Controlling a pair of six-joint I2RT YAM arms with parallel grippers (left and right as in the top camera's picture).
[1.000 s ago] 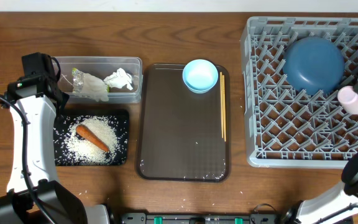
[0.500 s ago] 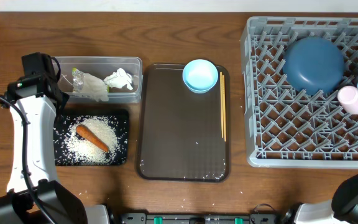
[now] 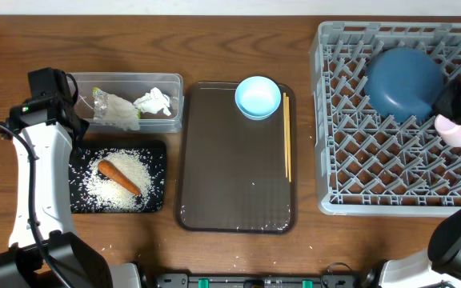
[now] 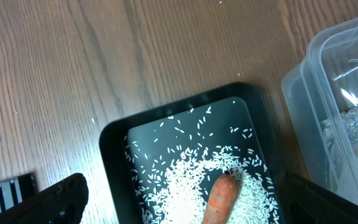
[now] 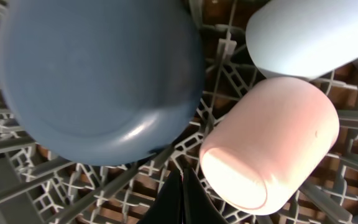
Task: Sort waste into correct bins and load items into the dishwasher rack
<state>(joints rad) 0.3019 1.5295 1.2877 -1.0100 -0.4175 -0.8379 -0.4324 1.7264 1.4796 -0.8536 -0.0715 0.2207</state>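
The right gripper [image 5: 180, 193] has swung in over the rack [image 3: 374, 205], jaws shut on nothing, by the cup [image 5: 269, 146] lying beside the dark bowl [image 5: 98, 81]. At least 3 items are racked; the small bowl [image 3: 258, 97] and chopsticks [image 3: 286, 136] wait on the tray [image 3: 234, 176]. The left gripper [image 4: 191, 205] hangs wide open.

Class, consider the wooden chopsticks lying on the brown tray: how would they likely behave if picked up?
The chopsticks look thin and straight, so probably stiff and light. Lying flat near the rim of the brown tray, they may be awkward to pinch and could roll apart.
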